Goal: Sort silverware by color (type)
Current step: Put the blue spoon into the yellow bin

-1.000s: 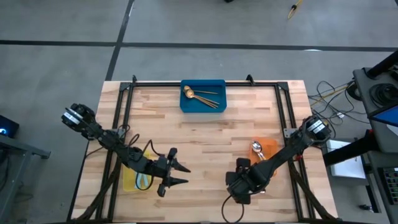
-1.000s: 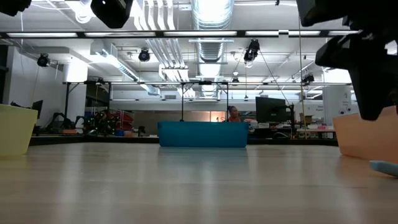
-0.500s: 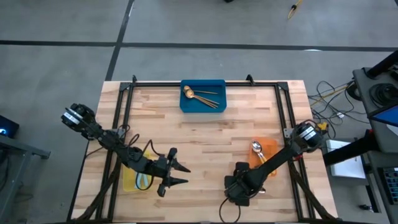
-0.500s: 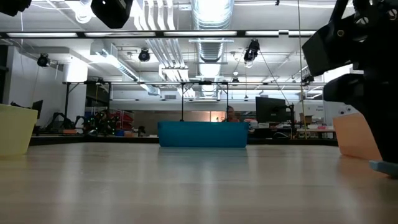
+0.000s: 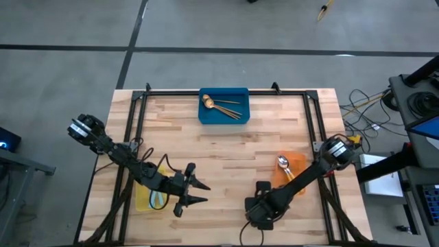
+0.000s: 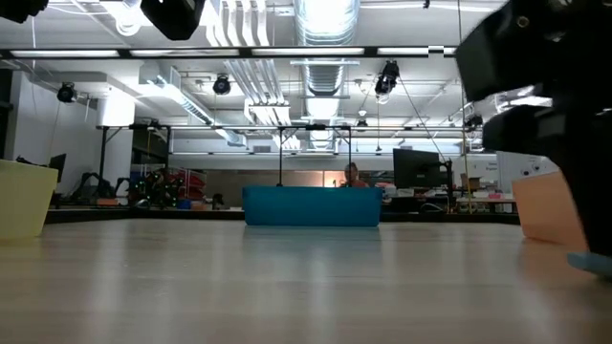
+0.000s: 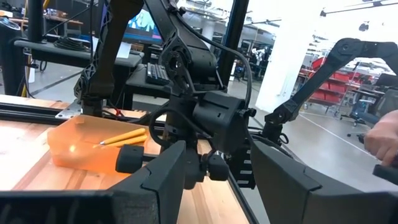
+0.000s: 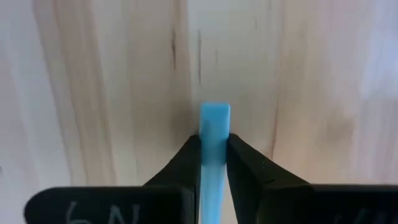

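Here, right gripper clamped on a flat light-blue spoon handle, left gripper spread wide

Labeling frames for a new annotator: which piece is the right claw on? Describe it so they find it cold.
On the wooden table, go to the near edge on the right arm's side, just in front of the orange bin. There the right claw pinches a flat light-blue handle lying on the wood, the only blue piece outside any bin.
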`<state>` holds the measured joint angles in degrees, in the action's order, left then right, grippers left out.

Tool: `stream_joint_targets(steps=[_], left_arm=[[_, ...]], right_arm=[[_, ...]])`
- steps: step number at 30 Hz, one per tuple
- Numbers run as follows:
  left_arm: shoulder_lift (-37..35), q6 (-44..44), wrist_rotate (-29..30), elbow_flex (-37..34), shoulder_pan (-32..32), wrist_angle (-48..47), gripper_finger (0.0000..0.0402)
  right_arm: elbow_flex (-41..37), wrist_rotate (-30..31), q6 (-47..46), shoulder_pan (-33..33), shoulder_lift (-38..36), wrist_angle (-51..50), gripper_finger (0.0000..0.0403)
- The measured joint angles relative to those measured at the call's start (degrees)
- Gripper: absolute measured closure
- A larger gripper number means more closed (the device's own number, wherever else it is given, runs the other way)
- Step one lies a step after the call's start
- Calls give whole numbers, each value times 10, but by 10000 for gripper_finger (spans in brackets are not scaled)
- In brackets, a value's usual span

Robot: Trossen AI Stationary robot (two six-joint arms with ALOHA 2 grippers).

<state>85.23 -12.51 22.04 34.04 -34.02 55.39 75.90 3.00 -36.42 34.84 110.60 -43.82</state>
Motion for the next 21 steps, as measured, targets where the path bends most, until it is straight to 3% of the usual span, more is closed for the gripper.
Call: stream_joint_targets(steps=[10,21], left_arm=[[0,0,0,0,0,-1,238],[0,-39,0,0,0,-25,237]], right_arm=[[74,46,78,-1,-13,3,364],[117,185,240,-8,-9,31,364]])
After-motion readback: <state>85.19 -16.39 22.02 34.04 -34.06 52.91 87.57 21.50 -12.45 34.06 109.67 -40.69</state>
